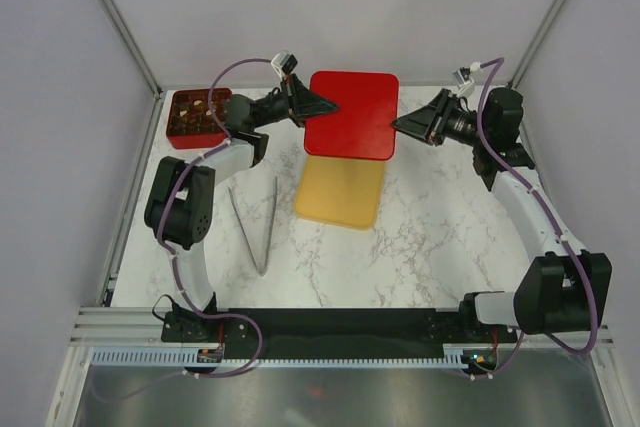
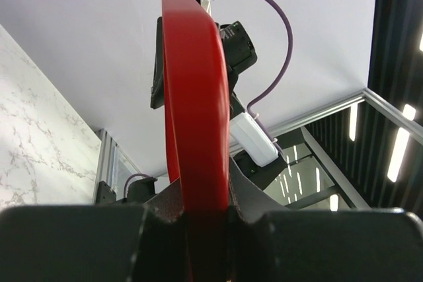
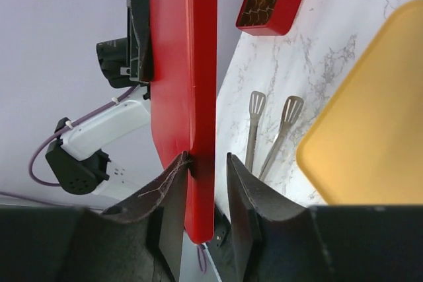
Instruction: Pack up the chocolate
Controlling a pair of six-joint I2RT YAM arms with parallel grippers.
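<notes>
Top external view: where does the chocolate (image 1: 197,112) lie from the two grippers?

— In the red square gridded box (image 1: 172,129) at the far left corner of the white marble table (image 1: 440,237). It sits left of both grippers, behind the left wrist and well apart from the right arm.

— And what do the grippers hold?

— The left gripper (image 1: 335,107) is clamped on the left edge of a flat red square lid (image 1: 353,115). The right gripper (image 1: 393,125) stands astride the opposite edge, its jaws parted, one finger touching and the other clear of the lid.

— So which arm should carry it?

— Probably the left, being nearer. The lid is held up flat, partly above a flat yellow tray (image 1: 340,192), and would have to travel leftward to cover the box. Metal tongs (image 1: 252,227) lie on the table nearer the arm bases, out of that path.
</notes>
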